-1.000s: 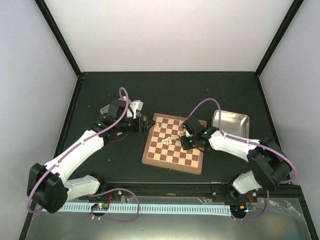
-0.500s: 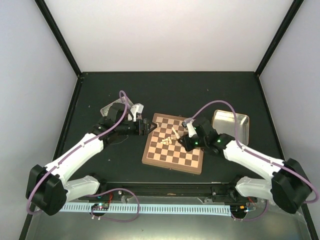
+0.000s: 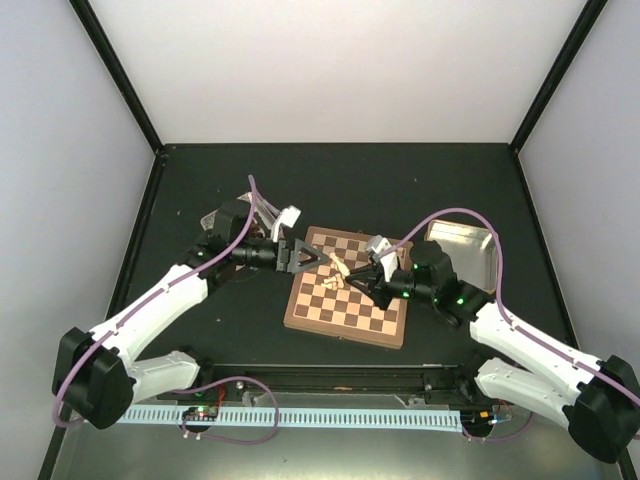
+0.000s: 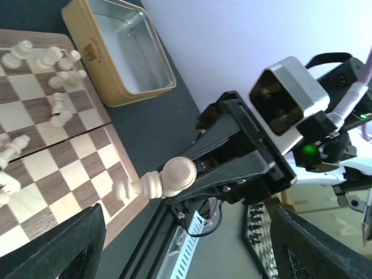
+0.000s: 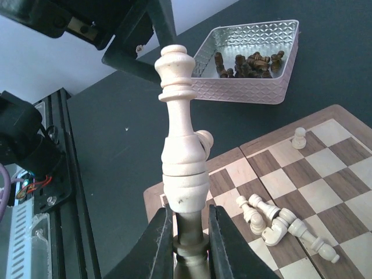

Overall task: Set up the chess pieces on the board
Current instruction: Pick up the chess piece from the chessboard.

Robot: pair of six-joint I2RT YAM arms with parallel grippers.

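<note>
A tall pale cream wooden chess piece (image 5: 180, 145) is held in the air over the left part of the square checkered wooden board (image 3: 372, 316).

The right gripper (image 5: 190, 247) pinches the piece by its base between nearly closed fingers. Its rounded head points left toward the left gripper (image 3: 305, 255), whose jaws stand wide near it, above the board's far left corner. Several small cream chess pieces (image 5: 273, 224) lie toppled on the squares below. Left of the board sits a pale embossed rectangular metal tin (image 5: 250, 93) holding dark chess pieces (image 5: 250, 61); right of the board sits a gold-sided rectangular metal tin (image 4: 139, 93).
</note>
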